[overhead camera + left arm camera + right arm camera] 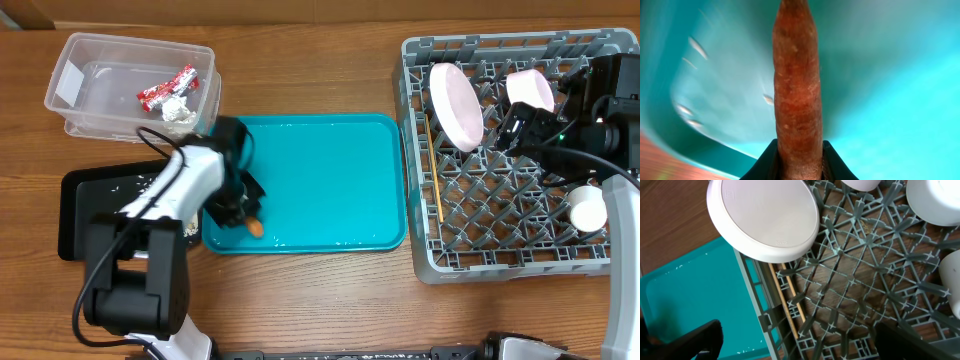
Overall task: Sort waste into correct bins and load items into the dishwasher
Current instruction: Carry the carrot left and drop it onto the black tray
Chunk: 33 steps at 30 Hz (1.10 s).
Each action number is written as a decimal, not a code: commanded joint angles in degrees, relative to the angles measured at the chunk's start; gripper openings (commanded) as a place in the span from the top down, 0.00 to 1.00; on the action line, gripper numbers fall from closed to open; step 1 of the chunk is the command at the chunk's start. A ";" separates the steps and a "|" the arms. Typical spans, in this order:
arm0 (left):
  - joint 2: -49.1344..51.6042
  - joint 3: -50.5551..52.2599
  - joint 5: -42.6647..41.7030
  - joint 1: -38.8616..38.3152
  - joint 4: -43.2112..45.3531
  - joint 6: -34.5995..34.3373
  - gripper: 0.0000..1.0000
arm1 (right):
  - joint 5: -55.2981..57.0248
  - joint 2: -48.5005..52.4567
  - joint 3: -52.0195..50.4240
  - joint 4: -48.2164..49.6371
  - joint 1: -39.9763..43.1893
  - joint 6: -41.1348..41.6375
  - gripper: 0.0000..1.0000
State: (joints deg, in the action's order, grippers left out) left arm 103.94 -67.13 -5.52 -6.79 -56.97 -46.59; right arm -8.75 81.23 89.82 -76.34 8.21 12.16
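My left gripper (243, 212) is shut on the orange carrot piece (255, 227), holding it over the near left corner of the teal tray (330, 180). In the left wrist view the carrot (797, 85) stands up between the jaws (799, 152). The clear tub (75, 75) holds the red-and-silver wrapper (167, 87) and the white tissue (181, 110). The black tray (80, 205) lies under my left arm and carries rice specks. The grey rack (500, 255) holds the plate (455, 105), a bowl (530, 90), the cup (587, 208) and the chopsticks (435, 175). My right gripper (800, 347) is open and empty above the rack.
A few rice grains (769, 99) lie on the teal tray's floor. The right wrist view shows the plate (765, 217) leaning at the rack's left wall, the chopsticks (787, 300) below it and a bowl (935, 200) at the top right. Bare wooden table (300, 60) surrounds everything.
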 commanded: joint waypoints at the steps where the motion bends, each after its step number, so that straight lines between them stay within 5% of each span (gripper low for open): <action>1: -3.15 -6.58 5.73 4.68 -2.58 4.92 0.96 | -0.28 0.00 0.24 0.15 0.17 -0.24 0.01; 16: -3.63 -9.75 17.59 30.73 -2.73 7.63 0.96 | 0.31 0.00 0.24 0.15 0.17 -0.24 0.01; 29: 10.34 -9.73 18.12 34.91 -2.97 9.38 0.95 | 0.28 0.00 0.24 -0.04 0.17 -0.24 0.01; 31: 10.82 -9.73 18.12 34.91 -3.41 9.42 0.91 | 0.28 0.02 0.24 -0.02 0.17 -0.22 0.01; 33: 10.71 -9.77 18.03 34.91 -3.72 10.45 0.71 | 0.28 0.02 0.24 0.00 0.17 -0.24 0.01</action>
State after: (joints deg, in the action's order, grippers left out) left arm 114.50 -76.51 11.42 27.86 -60.25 -38.39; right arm -8.69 81.23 89.82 -76.49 8.23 12.14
